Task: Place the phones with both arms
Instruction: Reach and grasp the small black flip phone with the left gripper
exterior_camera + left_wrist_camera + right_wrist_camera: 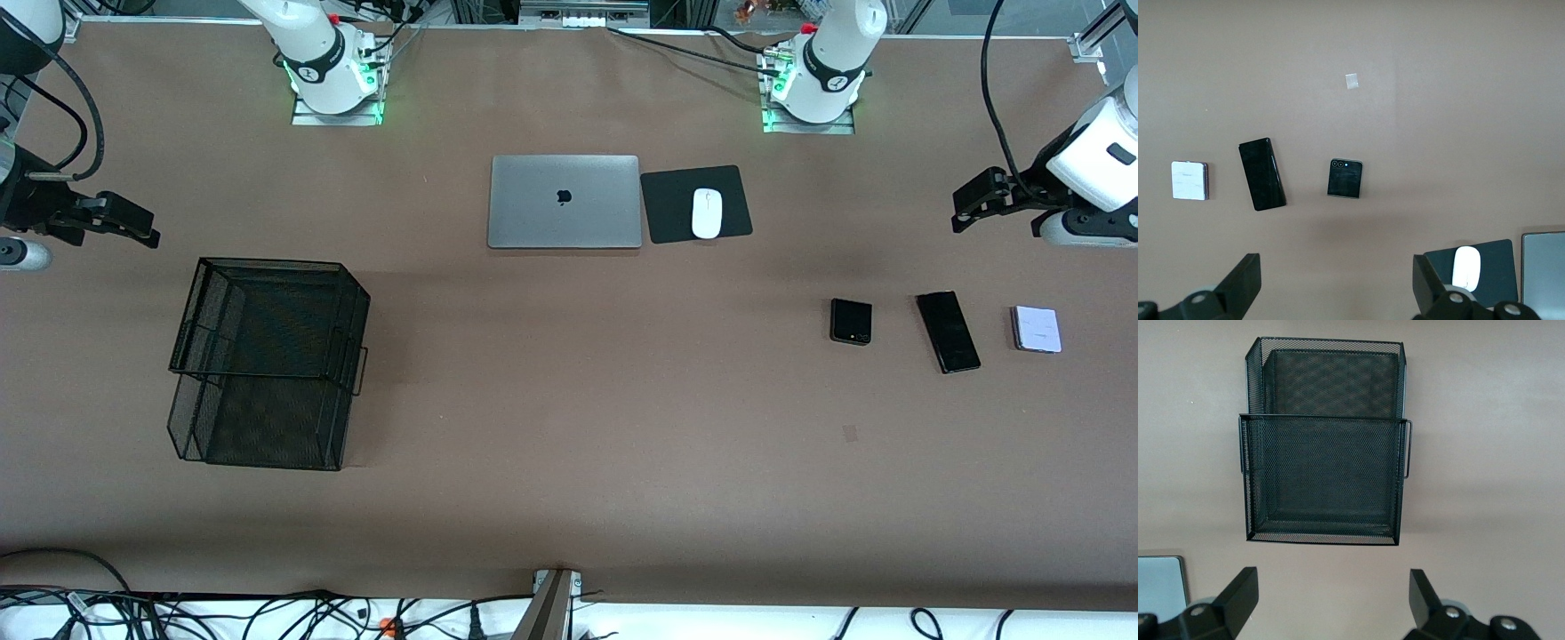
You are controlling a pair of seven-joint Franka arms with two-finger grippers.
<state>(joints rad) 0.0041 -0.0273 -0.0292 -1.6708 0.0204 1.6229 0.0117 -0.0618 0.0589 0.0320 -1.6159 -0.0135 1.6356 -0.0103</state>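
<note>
My left hand (1335,283), released and empty, hovers nearest the three phones (948,331); the long slab's axis runs toward the camera. Right hand (1331,600) released, over the mesh basket (267,356).

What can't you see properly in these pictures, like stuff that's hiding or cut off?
- Both arms: in the front view their upper parts run past the picture's edges.
- Laptop: only a cut-off corner shows in each wrist view.
- Mesh basket: through the dark mesh, nothing shows inside in the front or right wrist view.
- Lavender-white phone: markings too small to read.
- Left gripper and right gripper: open, bodies cut off by the wrist views' edge.
</note>
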